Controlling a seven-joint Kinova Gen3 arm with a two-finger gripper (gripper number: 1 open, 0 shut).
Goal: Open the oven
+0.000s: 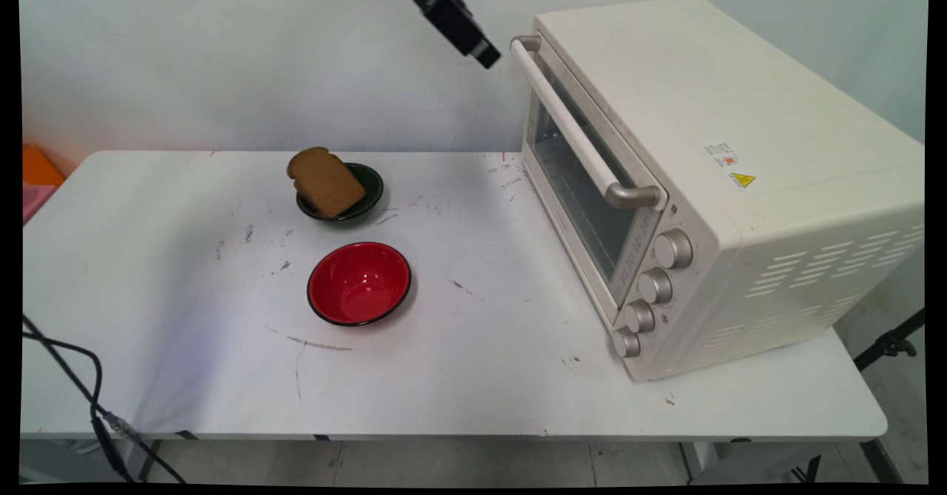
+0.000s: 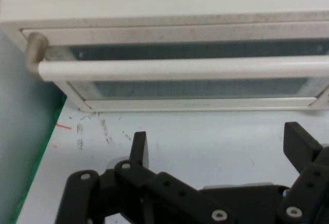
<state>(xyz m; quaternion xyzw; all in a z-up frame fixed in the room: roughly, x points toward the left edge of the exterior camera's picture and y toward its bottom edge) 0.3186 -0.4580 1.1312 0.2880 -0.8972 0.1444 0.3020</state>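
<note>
The gripper (image 2: 216,152) hangs high at twelve o'clock above the table (image 1: 459,376), its fingers (image 2: 140,144) spread wide and holding nothing, just beside the far end of the oven handle (image 1: 566,121). The toaster oven (image 1: 710,184), cream with a glass door, stands at three o'clock, door shut. A bread slice (image 1: 324,179) leans in the dark bowl (image 1: 370,184) at eleven o'clock; the red bowl (image 1: 359,283) sits nearer.

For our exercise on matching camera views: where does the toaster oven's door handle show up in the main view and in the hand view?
Main view: the door handle runs diagonally along the toaster oven's door top, right of centre, just beside the raised gripper.
Hand view: it lies as a horizontal bar across the upper half, above the gripper's open fingers.
Shared landmark: the handle's grey end bracket.
</note>
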